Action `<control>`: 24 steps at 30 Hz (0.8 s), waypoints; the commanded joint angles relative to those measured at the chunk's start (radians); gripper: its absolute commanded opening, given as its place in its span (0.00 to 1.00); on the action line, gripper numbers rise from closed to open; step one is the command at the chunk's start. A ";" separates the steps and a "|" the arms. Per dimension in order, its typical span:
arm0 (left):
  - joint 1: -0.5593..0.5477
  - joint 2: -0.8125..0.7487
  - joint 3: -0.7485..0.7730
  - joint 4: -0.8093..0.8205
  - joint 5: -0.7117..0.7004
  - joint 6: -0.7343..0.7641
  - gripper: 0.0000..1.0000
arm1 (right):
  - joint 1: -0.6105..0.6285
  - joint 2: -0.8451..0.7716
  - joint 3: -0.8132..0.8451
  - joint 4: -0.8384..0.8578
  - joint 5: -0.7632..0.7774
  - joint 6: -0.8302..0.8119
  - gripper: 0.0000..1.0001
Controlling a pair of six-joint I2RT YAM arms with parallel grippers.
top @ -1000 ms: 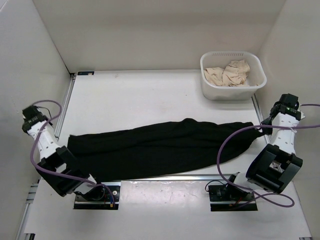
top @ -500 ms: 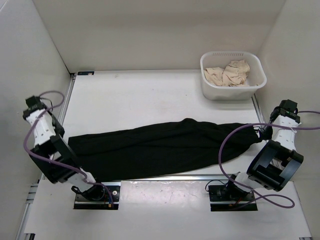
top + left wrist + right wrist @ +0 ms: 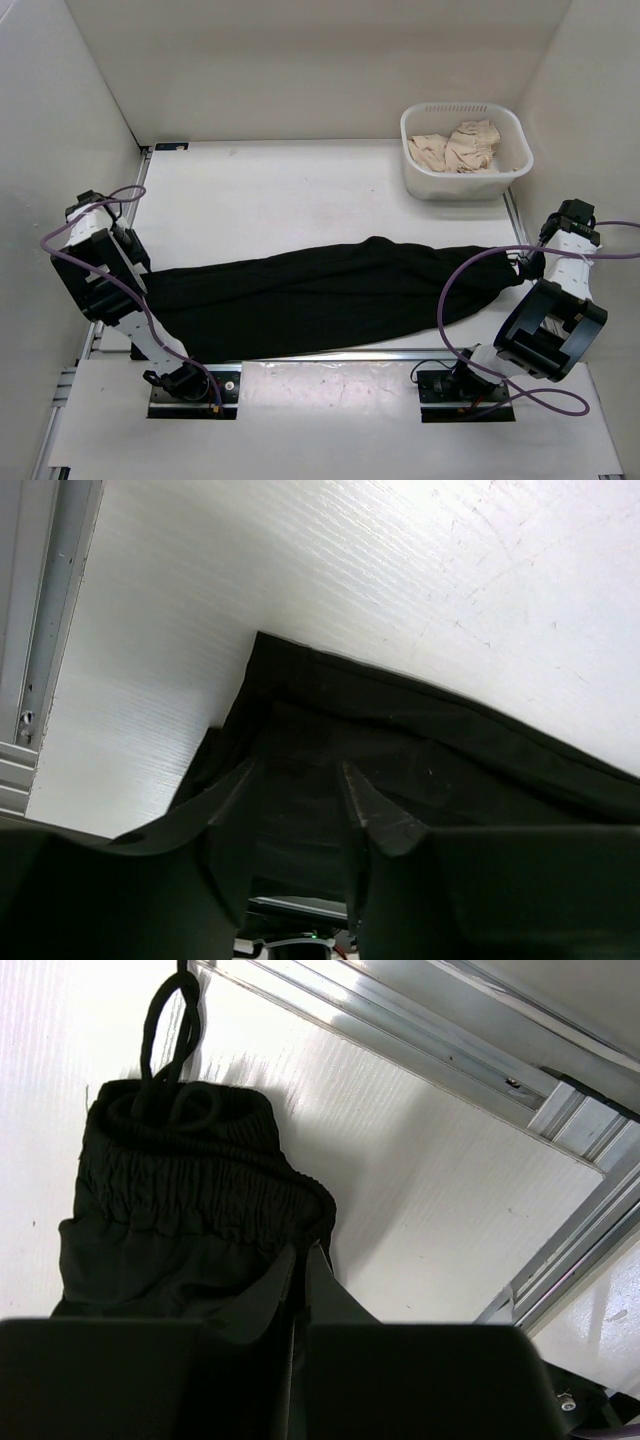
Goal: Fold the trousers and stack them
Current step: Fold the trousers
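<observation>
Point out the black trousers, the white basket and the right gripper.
black trousers (image 3: pixel 330 295): top view, middle of the spread fabric.
white basket (image 3: pixel 455 187): top view, its near wall.
right gripper (image 3: pixel 302 1252): right wrist view, between its fingertips.

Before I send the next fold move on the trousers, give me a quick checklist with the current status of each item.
1. Right gripper shut on the black soft-fabric trousers at the elastic waistband: ok.
2. Both fabric layers caught in that grip: cannot tell.
3. Left gripper open above the leg end, holding nothing: ok.
4. Trousers spread lengthwise on the white table: ok.
5. Drawstring loop lying free of the right gripper: ok.
6. White plastic basket of beige cloth standing apart from the trousers: ok.
</observation>
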 commanded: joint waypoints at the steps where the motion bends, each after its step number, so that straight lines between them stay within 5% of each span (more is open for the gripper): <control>1: 0.001 -0.033 -0.011 0.022 0.004 0.000 0.45 | -0.001 -0.008 0.002 -0.020 0.013 -0.018 0.00; 17: -0.048 -0.015 -0.074 0.128 -0.096 0.000 0.59 | -0.001 -0.018 -0.007 -0.011 0.013 -0.027 0.00; 19: -0.048 -0.006 -0.074 0.128 -0.068 0.000 0.55 | -0.001 -0.018 -0.007 -0.011 0.013 -0.037 0.00; 24: -0.048 -0.006 -0.074 0.128 -0.067 0.000 0.19 | -0.001 -0.018 0.002 -0.011 0.004 -0.037 0.00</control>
